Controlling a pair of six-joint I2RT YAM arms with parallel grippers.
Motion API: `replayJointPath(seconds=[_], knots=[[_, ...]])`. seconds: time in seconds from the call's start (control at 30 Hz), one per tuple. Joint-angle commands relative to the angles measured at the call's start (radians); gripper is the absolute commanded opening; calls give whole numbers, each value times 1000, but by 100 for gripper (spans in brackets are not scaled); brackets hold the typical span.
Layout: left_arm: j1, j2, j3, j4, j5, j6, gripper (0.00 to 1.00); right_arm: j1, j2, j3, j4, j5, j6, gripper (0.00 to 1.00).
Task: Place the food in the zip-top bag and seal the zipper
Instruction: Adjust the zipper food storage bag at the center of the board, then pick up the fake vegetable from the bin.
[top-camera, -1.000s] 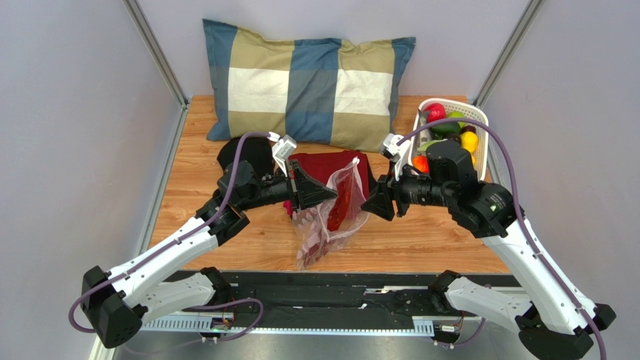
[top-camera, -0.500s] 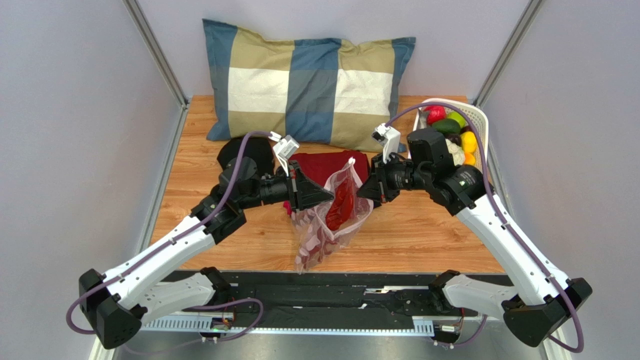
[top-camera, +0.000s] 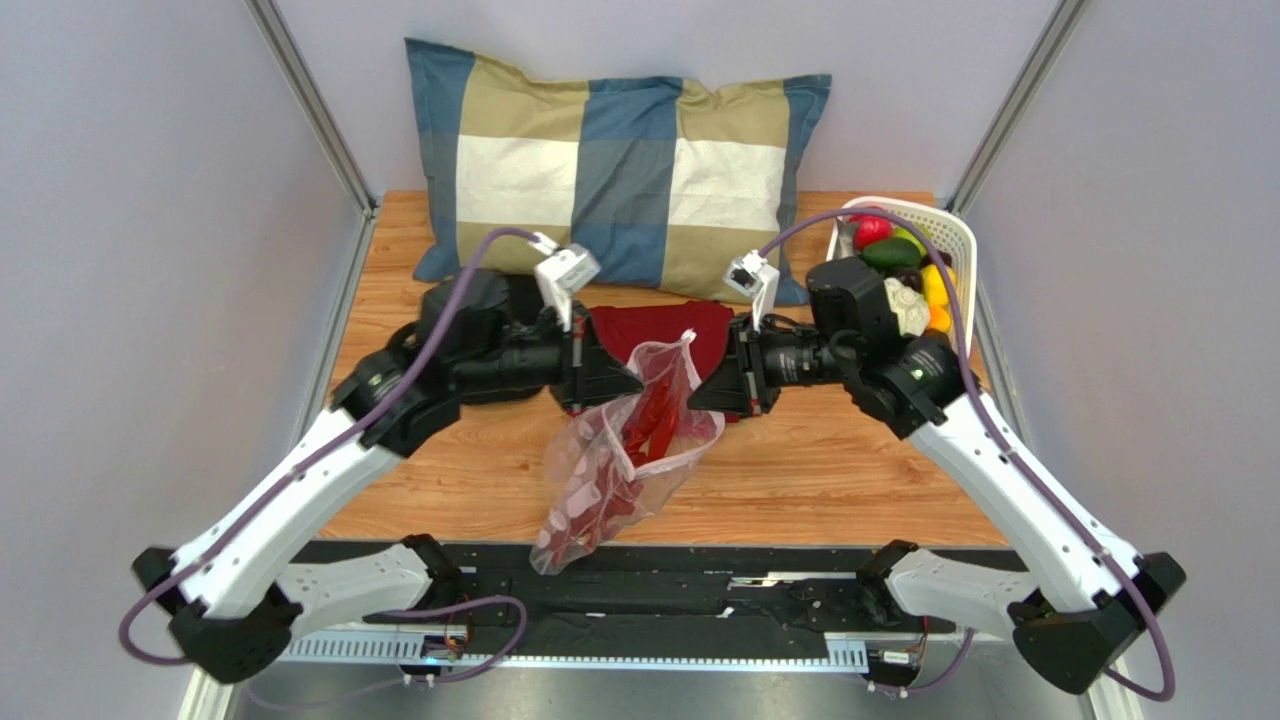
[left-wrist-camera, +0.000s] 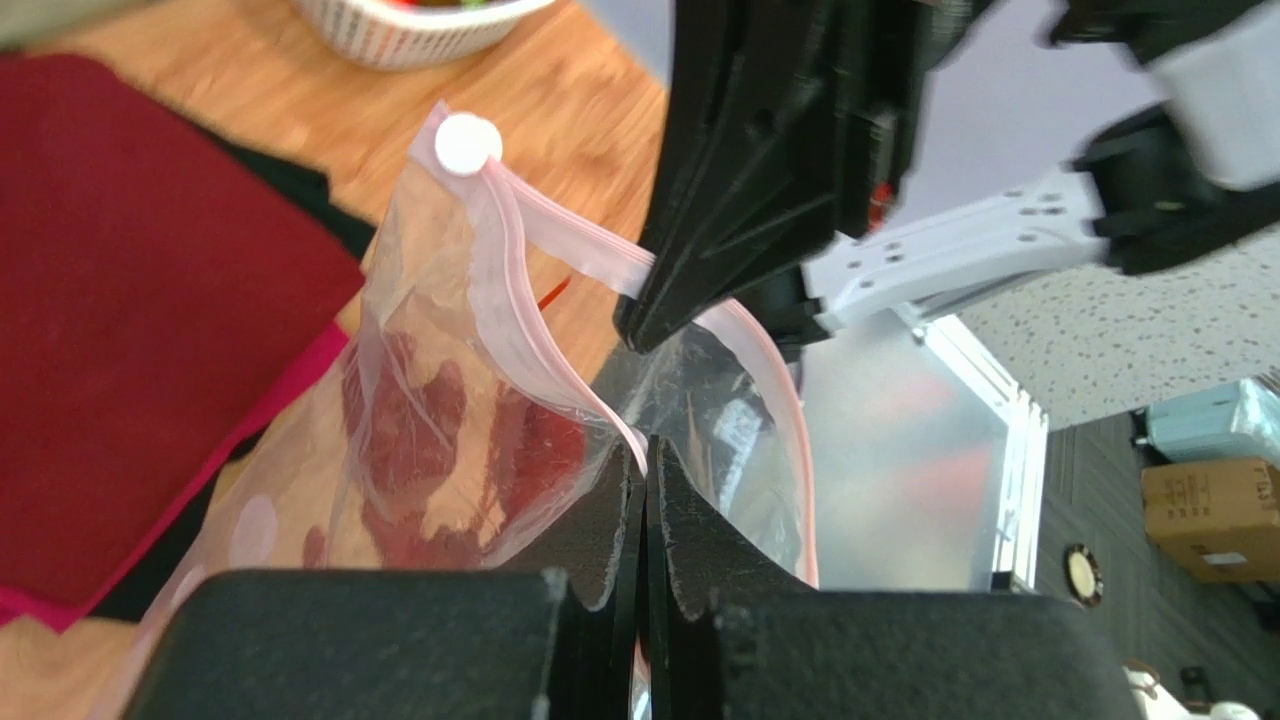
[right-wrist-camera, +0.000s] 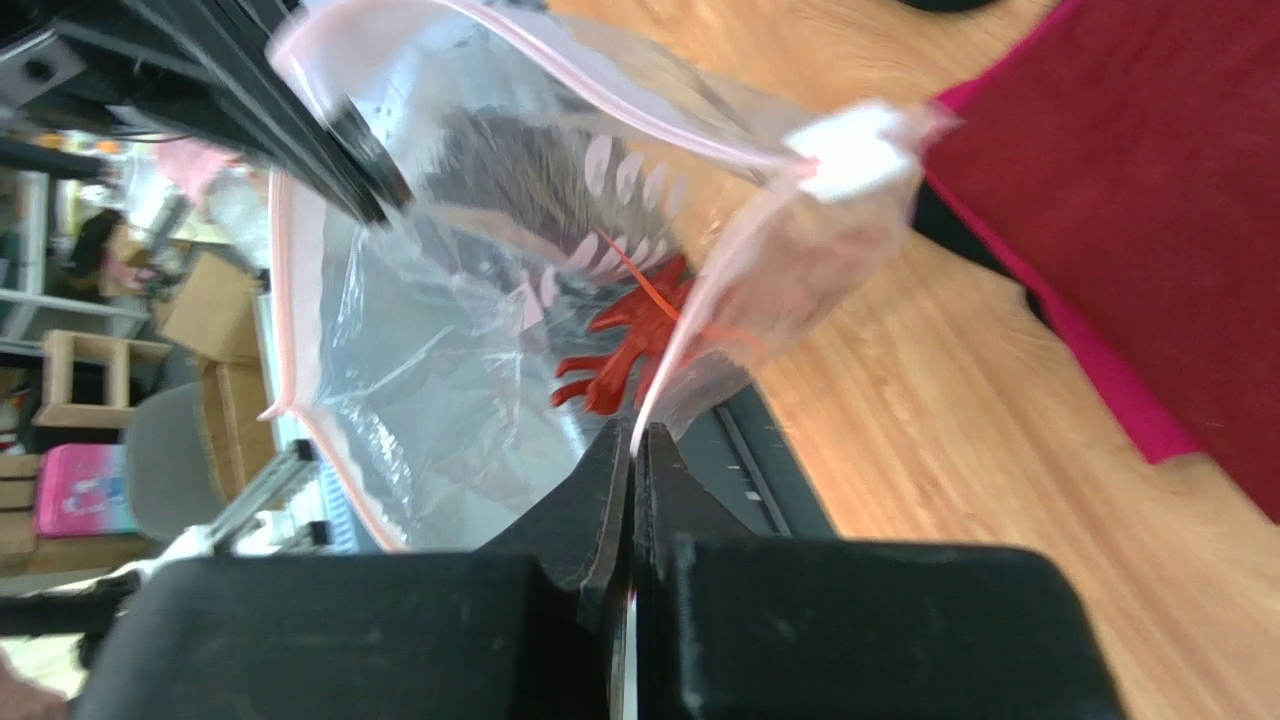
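The clear zip-top bag hangs in the air between my two grippers, above the table's front edge. My left gripper is shut on one side of its mouth. My right gripper is shut on the other side. In the left wrist view my gripper pinches the pink zipper strip. In the right wrist view my gripper pinches the bag's edge and the mouth gapes open. Red shapes show through the plastic; I cannot tell print from food. The food lies in the white basket.
The white perforated basket stands at the back right. A folded red cloth lies behind the bag. A checked pillow lies along the back. The black base rail runs along the near edge.
My right gripper has moved left and closed on the bag's edge. My left arm has risen, and the bag has shifted left and toward the front, with its mouth pulled open.
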Motion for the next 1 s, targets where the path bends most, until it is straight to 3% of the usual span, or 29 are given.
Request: replayJointPath(seconds=[0.0,0.1,0.27,0.33,0.5,0.53,0.6,0.8,0.97], knots=[[3,195,39,-93,-84,-4,0,-39,89,-19,-12,143,-113,0],[8,271,33,-65,-120,-33,0,-79,123,-11,-34,200,-160,0],[20,242,-33,42,-123,-53,0,-83,108,-5,-68,255,-222,0],[19,229,-38,42,-111,-55,0,-89,100,-8,-75,274,-243,12],[20,205,-52,61,-108,-58,0,-196,66,11,-84,251,-281,72],[20,206,-56,65,-105,-61,0,-219,65,20,-98,225,-297,77],[20,214,-56,77,-92,-73,0,-298,66,60,-109,220,-336,85],[20,229,-40,99,-79,-77,0,-557,126,144,-150,232,-511,96],[20,240,-26,93,-77,-72,0,-651,265,170,-106,519,-688,99]])
